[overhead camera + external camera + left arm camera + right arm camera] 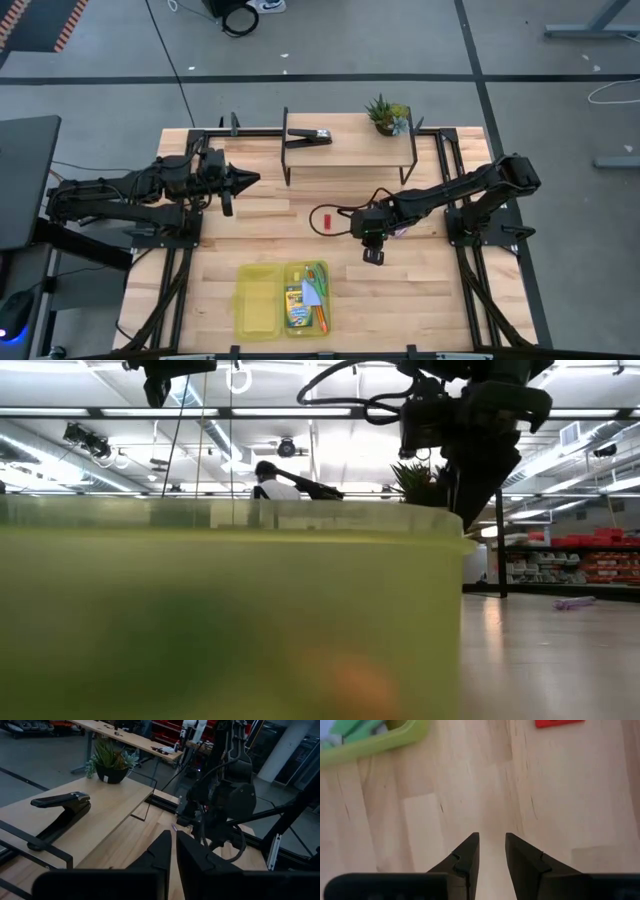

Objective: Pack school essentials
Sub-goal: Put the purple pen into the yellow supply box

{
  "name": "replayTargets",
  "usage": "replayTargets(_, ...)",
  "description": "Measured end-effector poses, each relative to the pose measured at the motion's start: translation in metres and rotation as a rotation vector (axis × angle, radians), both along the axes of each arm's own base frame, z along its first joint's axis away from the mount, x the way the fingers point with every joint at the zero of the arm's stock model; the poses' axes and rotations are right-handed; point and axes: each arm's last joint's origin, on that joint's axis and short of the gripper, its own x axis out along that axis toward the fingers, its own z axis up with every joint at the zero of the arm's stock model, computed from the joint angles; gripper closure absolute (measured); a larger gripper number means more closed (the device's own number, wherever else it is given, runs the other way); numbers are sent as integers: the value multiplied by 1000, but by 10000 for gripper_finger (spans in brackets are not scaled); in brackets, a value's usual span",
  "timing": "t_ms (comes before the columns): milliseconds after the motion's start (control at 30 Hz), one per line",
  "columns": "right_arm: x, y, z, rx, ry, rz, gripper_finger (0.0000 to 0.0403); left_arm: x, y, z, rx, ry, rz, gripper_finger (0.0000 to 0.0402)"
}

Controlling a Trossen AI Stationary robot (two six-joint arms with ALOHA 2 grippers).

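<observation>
Right gripper point(373, 257) mid-frame, fingers slightly apart, empty; red piece point(324, 220) sits just left, easy to knock away; left gripper point(243, 180) fingers pressed together.

I can read no text, label, brand or number anywhere; the print on the crayon box point(296, 307) in the yellow-green case is too small for me.
</observation>
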Motion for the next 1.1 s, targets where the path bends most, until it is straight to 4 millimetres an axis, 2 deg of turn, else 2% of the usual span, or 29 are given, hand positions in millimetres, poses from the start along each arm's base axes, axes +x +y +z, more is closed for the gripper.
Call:
replayTargets(200, 2, -2, -1, -146, -39, 225, 302, 0, 0, 0, -1, 0, 0, 377)
replayTargets(300, 1, -10, -3, -189, -31, 301, 302, 0, 0, 0, -1, 0, 0, 378)
replayTargets(467, -6, -21, -6, -106, 53, 322, 302, 0, 0, 0, 0, 0, 0, 369)
replayTargets(567, -11, -21, -5, -38, 81, 396, 302, 0, 0, 0, -1, 0, 0, 365)
replayTargets(700, -20, -22, -3, -59, 114, 519, 299, 0, 0, 0, -1, 1, 0, 370)
replayTargets(967, -42, -35, -32, -65, 236, 598, 260, 0, 0, 1, 0, -7, 1, 376)
replayTargets(1100, -49, -39, -39, -60, 281, 593, 249, 0, 0, 1, 0, -8, 1, 369)
